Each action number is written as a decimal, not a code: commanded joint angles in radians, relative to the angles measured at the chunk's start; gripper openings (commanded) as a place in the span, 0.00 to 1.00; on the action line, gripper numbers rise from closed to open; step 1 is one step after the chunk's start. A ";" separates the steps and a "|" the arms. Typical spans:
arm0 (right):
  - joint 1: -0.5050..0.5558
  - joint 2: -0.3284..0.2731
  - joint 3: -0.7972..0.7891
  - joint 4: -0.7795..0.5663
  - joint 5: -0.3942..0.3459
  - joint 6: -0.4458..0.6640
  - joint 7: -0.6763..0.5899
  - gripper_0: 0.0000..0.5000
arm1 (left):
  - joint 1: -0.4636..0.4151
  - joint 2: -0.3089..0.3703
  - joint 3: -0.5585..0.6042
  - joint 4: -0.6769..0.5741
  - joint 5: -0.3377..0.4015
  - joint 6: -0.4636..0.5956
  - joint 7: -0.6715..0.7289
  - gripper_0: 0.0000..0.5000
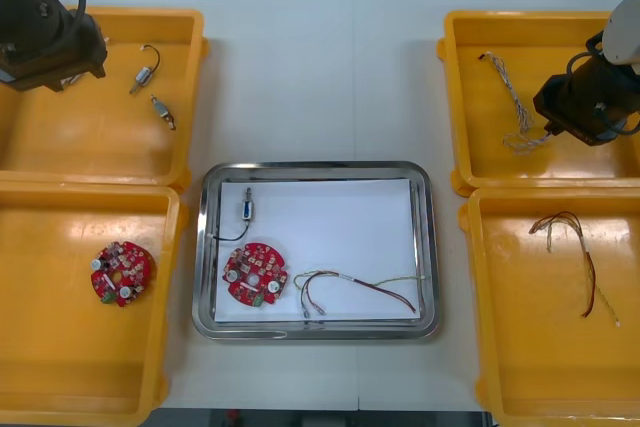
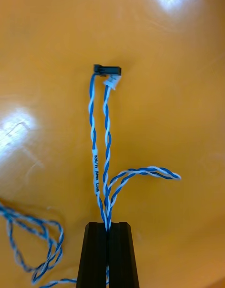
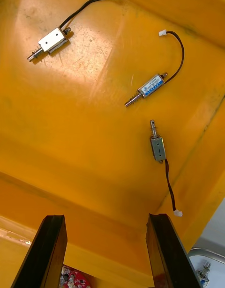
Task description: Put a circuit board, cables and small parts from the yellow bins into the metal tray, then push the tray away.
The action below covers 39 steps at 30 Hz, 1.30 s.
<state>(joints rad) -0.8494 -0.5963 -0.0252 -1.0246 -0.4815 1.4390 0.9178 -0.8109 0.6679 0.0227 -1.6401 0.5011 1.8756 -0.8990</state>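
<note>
Right pincer [image 2: 107,225] clenched on the blue and white cable [image 2: 107,143]; left pincer [image 3: 105,218] released
Right pincer works in the far right yellow bin [image 1: 480,162], at 2 o'clock from the metal tray [image 1: 428,247]; the cable carries a white label [image 2: 95,168] whose print is partly legible. Left pincer hangs over the far left yellow bin [image 1: 100,147], at 10 o'clock from the tray, fingers apart above three small metal parts [image 3: 151,85]; one bears a blue label, text unreadable. The tray, white inside, lies mid-tabletop [image 1: 300,77] and holds a circuit board [image 1: 255,273] at 7 o'clock, a single metal part [image 1: 246,209] on a black lead at 10 o'clock, and a red and yellow cable [image 1: 360,285] at 5 o'clock
</note>
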 commanded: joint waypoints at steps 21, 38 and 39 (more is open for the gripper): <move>0.061 -0.085 -0.136 -0.517 -0.045 0.393 0.392 0.00 | -0.071 -0.111 0.108 0.149 -0.108 -0.133 -0.074 1.00; 0.286 -0.060 -0.081 -1.063 -0.266 0.481 0.728 0.00 | -0.116 -0.217 0.086 0.296 -0.165 -0.288 -0.086 1.00; 0.293 -0.060 -0.071 -1.078 -0.269 0.481 0.730 0.00 | -0.116 -0.218 0.083 0.299 -0.165 -0.296 -0.083 1.00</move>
<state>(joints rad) -0.5921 -0.6368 -0.1305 -2.0175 -0.7318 1.9159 1.6537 -0.8724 0.4688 0.1058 -1.3391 0.3523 1.6120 -0.8993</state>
